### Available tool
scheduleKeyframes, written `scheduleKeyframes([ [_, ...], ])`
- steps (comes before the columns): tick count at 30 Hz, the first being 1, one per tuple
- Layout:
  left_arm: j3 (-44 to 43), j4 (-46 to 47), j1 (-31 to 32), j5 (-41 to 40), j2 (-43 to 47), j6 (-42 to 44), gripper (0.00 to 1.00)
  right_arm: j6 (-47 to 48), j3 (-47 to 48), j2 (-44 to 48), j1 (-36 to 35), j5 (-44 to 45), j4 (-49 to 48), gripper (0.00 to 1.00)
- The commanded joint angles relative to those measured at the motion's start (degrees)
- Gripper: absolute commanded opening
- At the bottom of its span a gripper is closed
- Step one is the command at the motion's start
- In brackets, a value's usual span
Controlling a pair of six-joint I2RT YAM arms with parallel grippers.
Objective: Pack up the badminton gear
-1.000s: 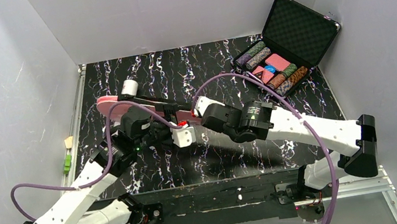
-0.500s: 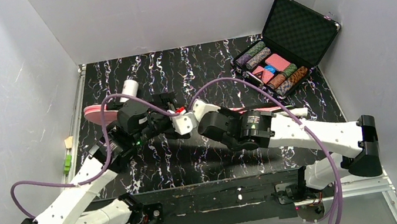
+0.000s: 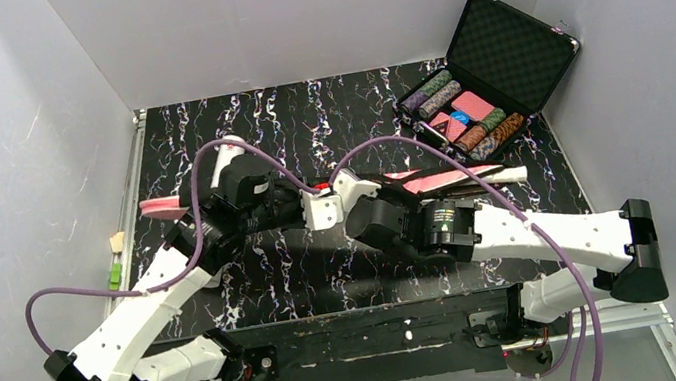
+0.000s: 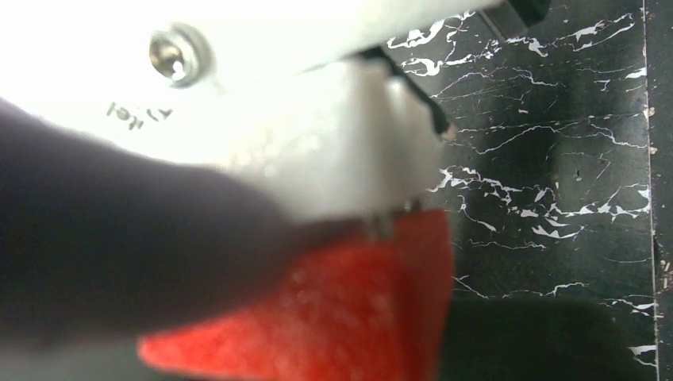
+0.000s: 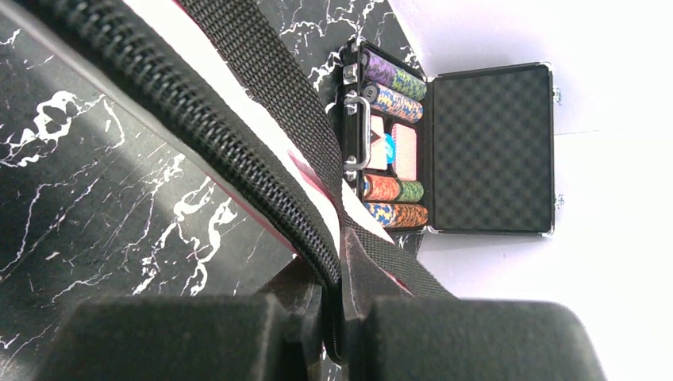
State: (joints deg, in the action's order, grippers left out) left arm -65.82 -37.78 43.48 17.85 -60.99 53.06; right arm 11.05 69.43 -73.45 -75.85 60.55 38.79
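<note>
Bag-closing stage, both arms meeting mid-worktop.
Overhead: pink racket bag (image 3: 444, 180) stretched across the worktop (image 3: 332, 110), with the white tube (image 3: 225, 150) outside it near its left end, so packing looks well along but unfinished. Left wrist: a white-and-red blur, left jaws impossible to read. Right wrist: right jaws pinched on the bag's zip (image 5: 214, 151) edge beside the black strap (image 5: 278, 79); zipping shut looks like what's left.

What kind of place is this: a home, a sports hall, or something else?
Most likely a robot test cell. Plain pale walls box in a black marbled table, two robot arms are mounted at its near edge, and a pink bag and an open chip case seem to be props.
</note>
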Motion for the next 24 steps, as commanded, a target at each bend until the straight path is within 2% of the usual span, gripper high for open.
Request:
scheduleKeyframes([
  [1, -1.6, -1.8, -1.8, -0.8, -1.4, -2.8, 0.04, -2.5, 2.3, 3.7, -2.6, 4.8, -11.7, 0.01],
  [2, -1.6, -1.8, -1.9, -1.0, -1.4, -3.1, 0.0, -3.9, 2.5, 4.0, -2.6, 4.3, -10.8, 0.02],
  [4, -1.7, -2.4, -2.1, -1.1, -1.6, -3.5, 0.0, -5.9, 2.6, 5.2, -2.6, 3.1, -11.0, 0.19],
  [7, -1.7, -2.4, -2.4, -1.7, -1.1, -3.9, 0.0, -7.1, 3.1, 7.8, -2.2, 0.8, -11.4, 0.35],
  [10, -3.1, -2.2, -3.6, -1.7, -1.3, -5.7, 0.0, -8.8, 5.3, 10.7, -0.3, -2.3, -9.9, 0.58],
  [12, -5.3, -2.6, -5.0, -0.9, -1.6, -7.2, 0.0, -12.8, 9.2, 12.7, 2.7, -6.5, -5.7, 0.65],
  [17, -8.5, -2.8, -8.0, 1.7, -0.5, -11.6, 0.0, -20.6, 18.8, 18.8, 13.0, -17.1, -0.7, 0.66],
  [18, -8.7, -2.8, -8.2, 1.9, -0.1, -12.1, 0.0, -22.1, 20.3, 19.7, 14.7, -18.6, -0.1, 0.7],
  [20, -8.8, -3.0, -8.3, 1.9, 0.7, -12.9, 0.0, -27.6, 23.2, 20.6, 18.3, -20.7, 3.5, 0.82],
  [24, -8.1, -2.3, -8.4, 0.7, 1.9, -13.7, 0.0, -41.7, 26.4, 19.9, 25.1, -26.4, 13.1, 0.84],
])
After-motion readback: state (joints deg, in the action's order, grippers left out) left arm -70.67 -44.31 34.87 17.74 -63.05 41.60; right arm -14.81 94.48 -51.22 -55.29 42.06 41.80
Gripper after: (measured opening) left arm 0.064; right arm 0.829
